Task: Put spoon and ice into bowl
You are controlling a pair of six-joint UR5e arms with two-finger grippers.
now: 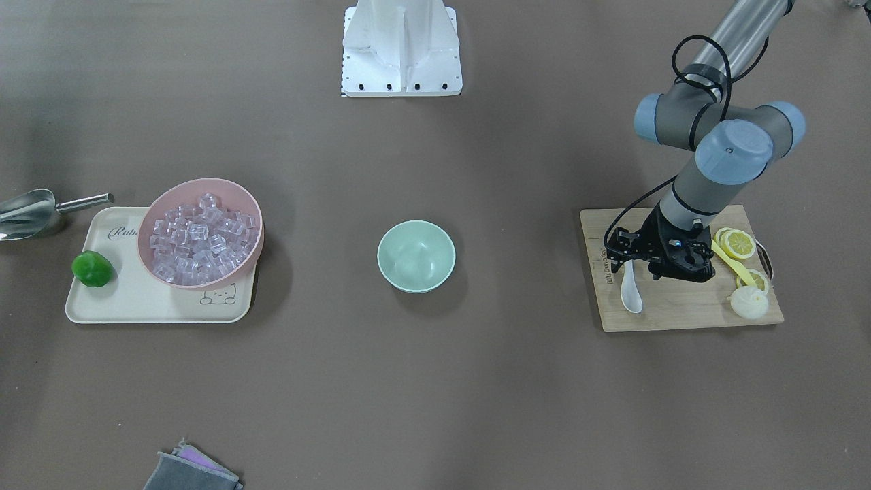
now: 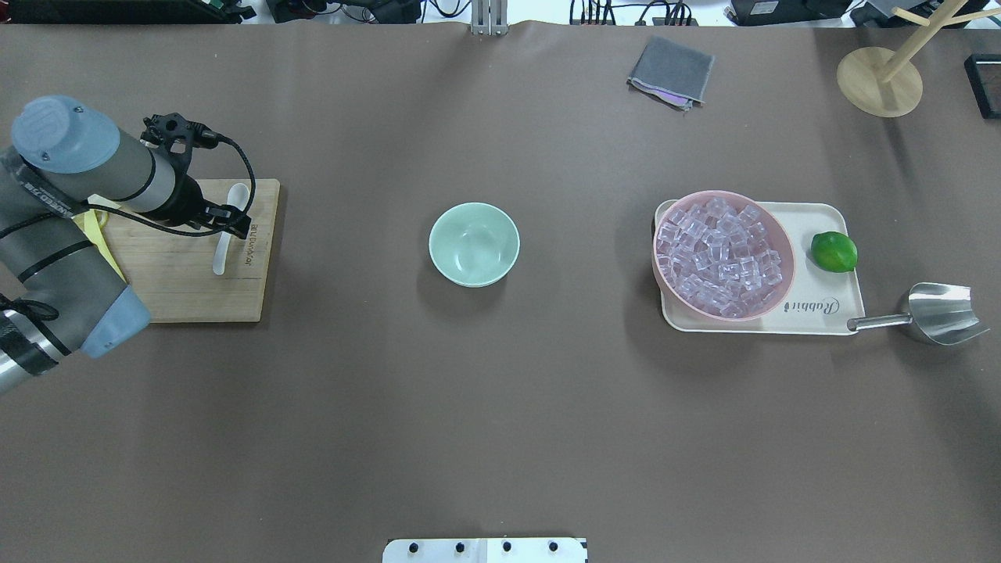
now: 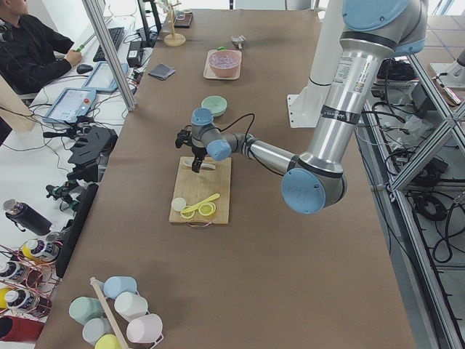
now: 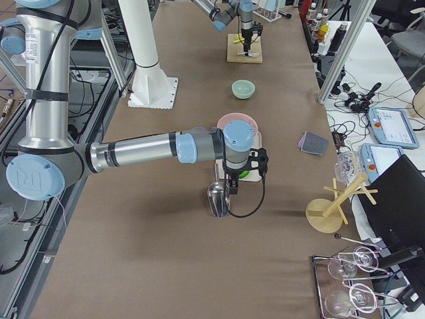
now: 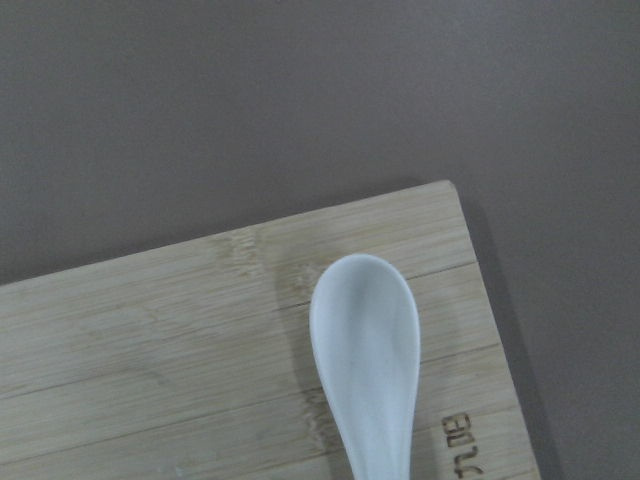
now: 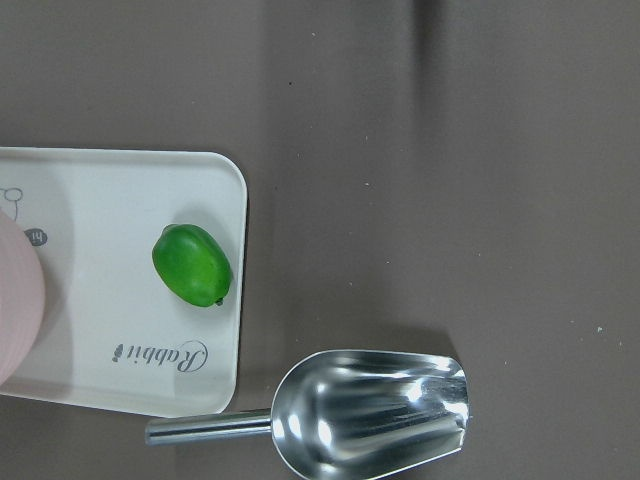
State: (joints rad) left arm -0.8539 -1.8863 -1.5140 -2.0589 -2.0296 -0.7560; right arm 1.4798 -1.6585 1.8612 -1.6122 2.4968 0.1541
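Apparently the pickup step: left claw sits low over the white spoon on the board; it's not clenched yet. Next should be clamp the handle, lift, carry sideways to the green bowl, well off. Ice sits farther off in the pink bowl.

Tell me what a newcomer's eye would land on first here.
The pink bowl heaped with clear ice, on a cream tray at the robot's right, draws the eye first. Next comes the left arm bent over the wooden board, where the white spoon lies, with the empty mint-green bowl alone mid-table.
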